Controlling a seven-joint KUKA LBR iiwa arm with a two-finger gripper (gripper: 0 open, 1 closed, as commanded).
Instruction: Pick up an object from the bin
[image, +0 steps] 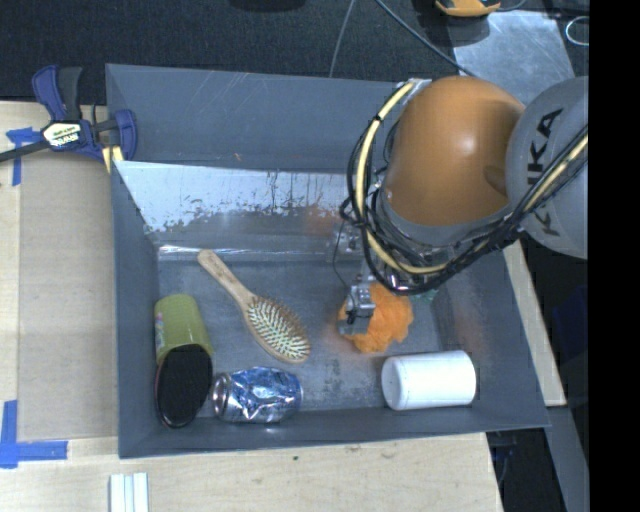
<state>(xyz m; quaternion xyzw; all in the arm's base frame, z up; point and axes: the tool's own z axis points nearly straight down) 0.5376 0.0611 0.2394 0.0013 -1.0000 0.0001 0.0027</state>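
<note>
Starting at the left of the bin (135, 300): a green bottle (178, 322) lies on its side along the left wall, its black cap (183, 386) towards the near corner. I reckon it simply rolled to rest there. Just beside the cap is a crushed blue-and-silver can (256, 393), lying flat against the near wall.

Moving right, a wooden hairbrush (262, 312) lies diagonally, bristles up, with its handle pointing up-left. It has open floor round it except where its head nearly touches the can.

Now the middle, where I'm working. My end effector (356, 318) is low in the bin, right at the left edge of a soft orange lump (388, 322). That could be a sponge or a wad of cloth. That's the thing I'm over, and I judge it to be the pick, since it looks yielding and easy to pinch. From up here I cannot tell whether the end effector is spread apart or closed together, or whether it has any of the orange in its grip.

Near the lump, towards the front wall, a white cylinder (430, 380) lies on its side.

The arm's orange cover (450, 150) and its cables block the far-right floor of the bin. They also hide the upper part of the orange lump, so its true shape is a guess.
</note>
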